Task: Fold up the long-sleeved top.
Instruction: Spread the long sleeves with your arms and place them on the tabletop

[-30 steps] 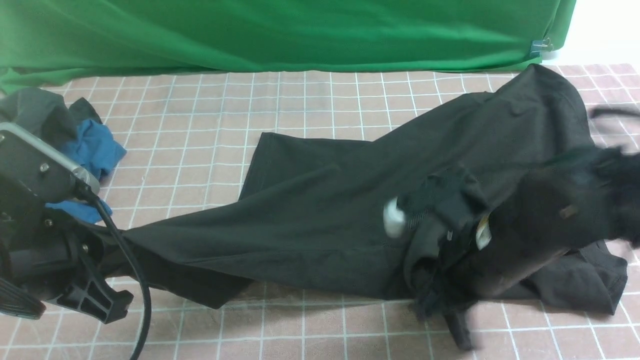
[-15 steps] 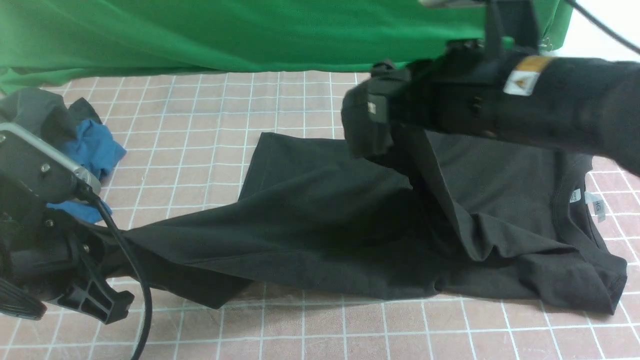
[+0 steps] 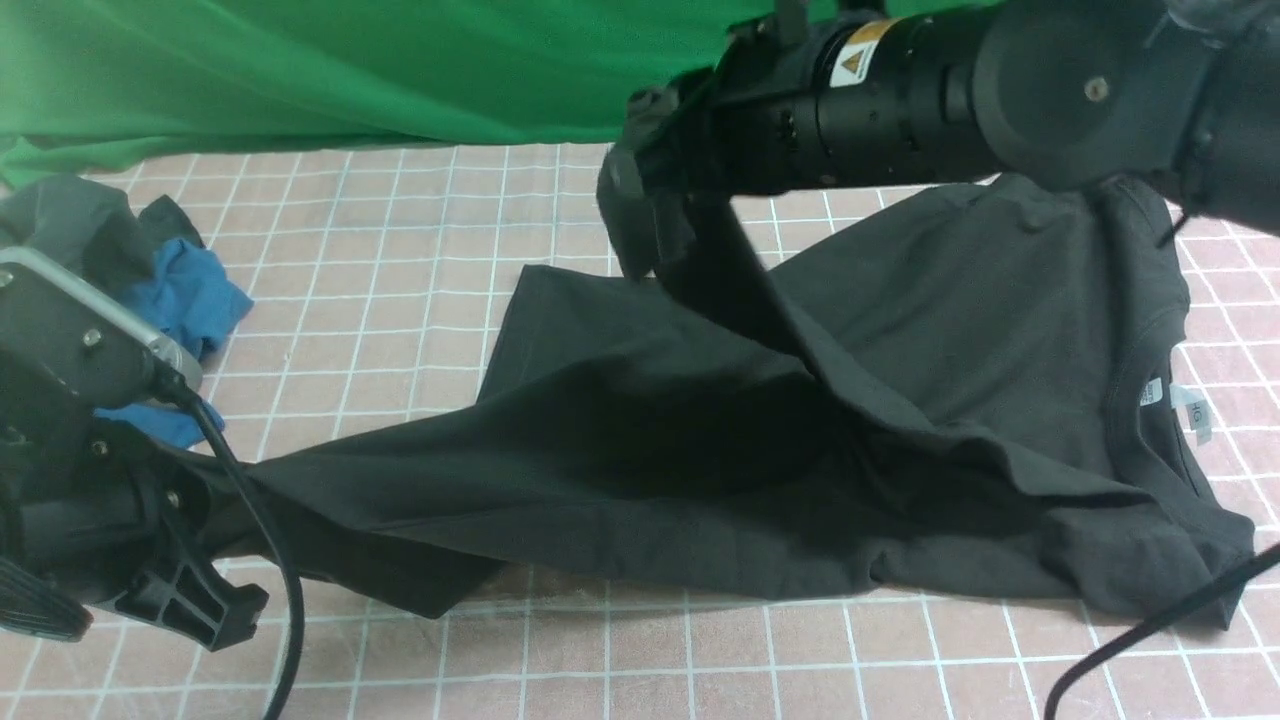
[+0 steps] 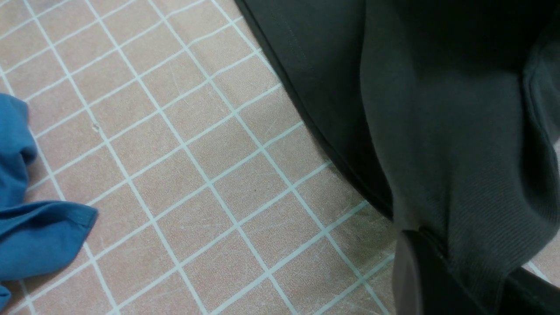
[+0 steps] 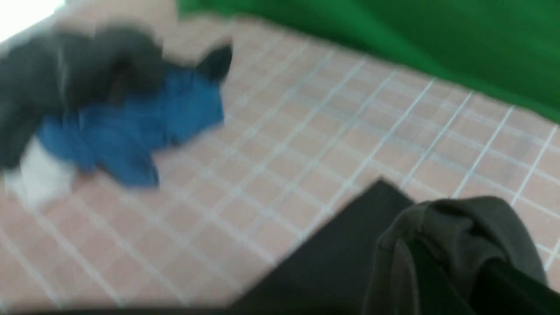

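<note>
I note the tabletop [image 3: 400, 250], covered in pink checked cloth, runs back to a green backdrop [image 3: 300, 70]. The long-sleeved top [image 3: 620, 440] lies across its middle and right. The collar [image 3: 1130, 370] points to the right edge and one stitched corner is drawn out to the near-left corner. The right arm [image 3: 1000, 100] reaches in over the far side. From the right claw [image 3: 650, 215] a ridge of black fabric rises off the table, so I judge that claw closed on a bunch of the top, though cloth wraps the jaws. The left claw [image 4: 463, 280] is clamped shut on the top's edge at the near-left corner. I judge the step in hand to be carrying the lifted part over the body. To do it well I would hold the left anchor firm, carry the lift low and level, lay it square to the hem, and let go only once the cloth rests flat. The blue garment [image 3: 185, 295] and dark grey garment [image 3: 70, 225] sit heaped at the left edge, apart from the top, and should stay out of the sweep. A white label [image 3: 1195, 410] marks the collar. I cannot tell whether sleeve or shoulder is held. The right wrist view is blurred, and the left claw is partly cut off in the front view.
</note>
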`<state>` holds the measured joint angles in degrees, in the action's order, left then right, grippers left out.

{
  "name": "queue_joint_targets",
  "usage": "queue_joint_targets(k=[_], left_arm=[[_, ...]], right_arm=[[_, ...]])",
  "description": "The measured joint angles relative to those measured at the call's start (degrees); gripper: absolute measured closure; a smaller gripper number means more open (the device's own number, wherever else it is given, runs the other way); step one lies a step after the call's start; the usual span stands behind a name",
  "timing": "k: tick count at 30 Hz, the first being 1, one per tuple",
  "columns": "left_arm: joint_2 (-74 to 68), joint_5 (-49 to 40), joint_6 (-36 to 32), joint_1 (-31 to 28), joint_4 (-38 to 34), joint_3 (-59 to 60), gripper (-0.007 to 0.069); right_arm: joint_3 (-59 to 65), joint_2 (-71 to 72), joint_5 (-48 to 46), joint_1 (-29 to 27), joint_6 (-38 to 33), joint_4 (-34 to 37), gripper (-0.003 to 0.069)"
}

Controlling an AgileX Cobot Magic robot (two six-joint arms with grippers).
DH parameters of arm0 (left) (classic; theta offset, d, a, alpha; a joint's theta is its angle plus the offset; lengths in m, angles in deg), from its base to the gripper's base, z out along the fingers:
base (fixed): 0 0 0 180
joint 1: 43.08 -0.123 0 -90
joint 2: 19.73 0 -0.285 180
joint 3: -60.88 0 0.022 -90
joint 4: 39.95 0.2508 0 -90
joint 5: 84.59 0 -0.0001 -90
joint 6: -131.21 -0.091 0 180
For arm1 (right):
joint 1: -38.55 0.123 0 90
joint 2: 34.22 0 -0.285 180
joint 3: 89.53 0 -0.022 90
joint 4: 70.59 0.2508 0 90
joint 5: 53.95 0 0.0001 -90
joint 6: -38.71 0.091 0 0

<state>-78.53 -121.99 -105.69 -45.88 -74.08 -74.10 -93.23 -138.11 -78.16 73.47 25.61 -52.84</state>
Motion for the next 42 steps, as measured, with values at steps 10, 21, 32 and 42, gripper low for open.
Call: queue_joint_targets(k=[10, 21, 32, 42], left_arm=[[0.0, 0.0, 0.0, 0.0, 0.0, 0.0, 0.0603], [0.0, 0.0, 0.0, 0.0, 0.0, 0.06, 0.0603], [0.0, 0.47, 0.0, 0.0, 0.43, 1.68, 0.0603], [0.0, -0.42, 0.0, 0.0, 0.43, 1.73, 0.0603]], right_arm=[[-5.34, -5.07, -2.86, -9.54, -7.05, -2.48, 0.0573], [-25.99, -22.42, -0.71, -14.23, -22.66, -2.72, 0.0571], [-29.59, -22.51, -8.58, -16.03, -9.95, -14.49, 0.0077], [-15.59, -4.37, -36.81, -17.19, 4.78, -25.05, 0.0201]])
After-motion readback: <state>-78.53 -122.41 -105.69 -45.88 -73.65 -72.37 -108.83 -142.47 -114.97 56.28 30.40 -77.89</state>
